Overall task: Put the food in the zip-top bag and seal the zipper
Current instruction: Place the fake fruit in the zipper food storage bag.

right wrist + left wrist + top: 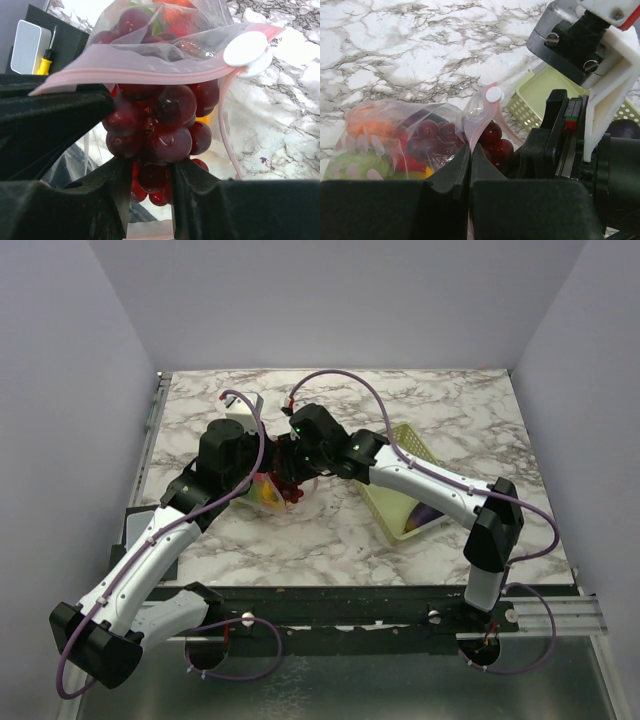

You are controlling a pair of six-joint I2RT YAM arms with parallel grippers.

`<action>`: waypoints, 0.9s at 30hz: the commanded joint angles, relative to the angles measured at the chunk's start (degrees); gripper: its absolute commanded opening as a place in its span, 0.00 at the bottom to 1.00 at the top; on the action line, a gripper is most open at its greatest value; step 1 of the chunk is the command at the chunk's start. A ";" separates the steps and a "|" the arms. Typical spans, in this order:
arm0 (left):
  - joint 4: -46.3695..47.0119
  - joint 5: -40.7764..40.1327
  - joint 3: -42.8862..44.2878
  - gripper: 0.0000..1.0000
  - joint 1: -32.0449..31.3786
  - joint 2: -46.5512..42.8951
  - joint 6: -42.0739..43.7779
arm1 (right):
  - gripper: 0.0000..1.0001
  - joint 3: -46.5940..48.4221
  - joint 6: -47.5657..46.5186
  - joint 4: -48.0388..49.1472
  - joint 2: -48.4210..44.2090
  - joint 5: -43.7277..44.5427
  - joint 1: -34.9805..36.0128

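Observation:
The clear zip-top bag (380, 140) lies on the marble and holds orange, green, red and yellow toy food. My left gripper (470, 150) is shut on the bag's pinkish zipper strip (481, 120), just below its white slider (494, 94), holding the mouth up. My right gripper (148, 172) is opening around the dark red grapes (167, 122), at the bag's mouth under the zipper strip (150, 75). In the top view both grippers, left (262, 483) and right (290, 480), meet over the bag (272, 495). A purple eggplant (425, 515) lies in the basket.
The yellow-green mesh basket (392, 502) stands right of the bag, close behind my right gripper; it also shows in the left wrist view (535, 95). A white box (243, 406) stands at the front left. The table's walls close in on three sides.

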 commanded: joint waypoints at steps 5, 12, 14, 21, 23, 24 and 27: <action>1.12 1.15 -0.30 0.02 -0.25 -0.68 -0.85 | 0.45 -3.00 0.86 2.83 -5.67 2.44 0.28; 1.21 1.06 -0.30 0.02 -0.21 -0.59 -0.88 | 0.49 -4.80 0.85 2.74 -9.52 4.92 0.28; 1.12 1.06 -0.30 0.02 -0.17 -0.61 -0.88 | 0.52 -5.55 0.85 3.05 -10.66 5.48 0.28; 1.14 0.98 -0.30 0.02 -0.19 -0.58 -0.88 | 0.53 -7.85 1.02 3.22 -14.21 6.70 0.28; 1.21 0.97 -0.30 0.02 -0.18 -0.60 -0.86 | 0.53 -9.24 1.21 3.29 -15.60 7.38 0.28; 1.13 1.02 -0.30 0.02 -0.23 -0.59 -0.86 | 0.53 -9.93 1.25 3.31 -16.25 7.77 0.30; 1.16 0.97 -0.30 0.02 -0.17 -0.59 -0.81 | 0.53 -12.37 1.79 3.37 -18.15 8.74 0.33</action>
